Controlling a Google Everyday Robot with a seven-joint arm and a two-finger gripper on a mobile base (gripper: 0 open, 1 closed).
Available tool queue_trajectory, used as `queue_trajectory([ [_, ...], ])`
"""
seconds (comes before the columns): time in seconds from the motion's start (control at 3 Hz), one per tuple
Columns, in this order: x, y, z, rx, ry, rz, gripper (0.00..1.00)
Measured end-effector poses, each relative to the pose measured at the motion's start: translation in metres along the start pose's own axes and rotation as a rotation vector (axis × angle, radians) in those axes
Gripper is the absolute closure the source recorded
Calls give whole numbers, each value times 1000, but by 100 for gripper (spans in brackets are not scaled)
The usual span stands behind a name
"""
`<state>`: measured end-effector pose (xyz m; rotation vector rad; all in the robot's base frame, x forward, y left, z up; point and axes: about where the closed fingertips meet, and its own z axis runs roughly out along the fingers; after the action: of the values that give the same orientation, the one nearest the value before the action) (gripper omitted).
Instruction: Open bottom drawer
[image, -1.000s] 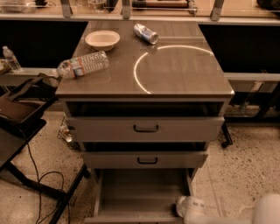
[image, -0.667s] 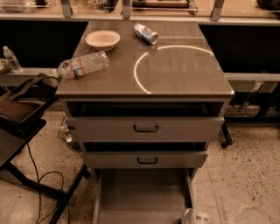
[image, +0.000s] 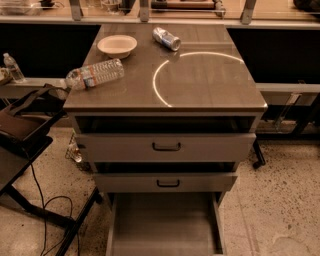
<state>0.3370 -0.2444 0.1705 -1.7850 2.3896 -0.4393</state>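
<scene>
Since a second ago our gripper has left the lower right, out of view, so we cannot tell its grip; we count one ribbed clear bottle (image: 95, 73), one round pale bowl (image: 117, 45), one shiny can (image: 166, 38), three grey metal drawers (image: 165, 146), the bottom drawer (image: 165, 225) pulled out below

The bottom drawer (image: 162, 227) stands pulled far out at the cabinet's (image: 165, 85) foot, level, its plain grey inside showing, its front past the lower edge. The gripper is out of view.
</scene>
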Motion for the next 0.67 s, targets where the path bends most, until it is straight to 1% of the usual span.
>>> queue_trajectory([
  [0.33, 0, 0, 0, 0, 0, 0, 100],
  [0.67, -13, -13, 10, -17, -23, -45, 100],
])
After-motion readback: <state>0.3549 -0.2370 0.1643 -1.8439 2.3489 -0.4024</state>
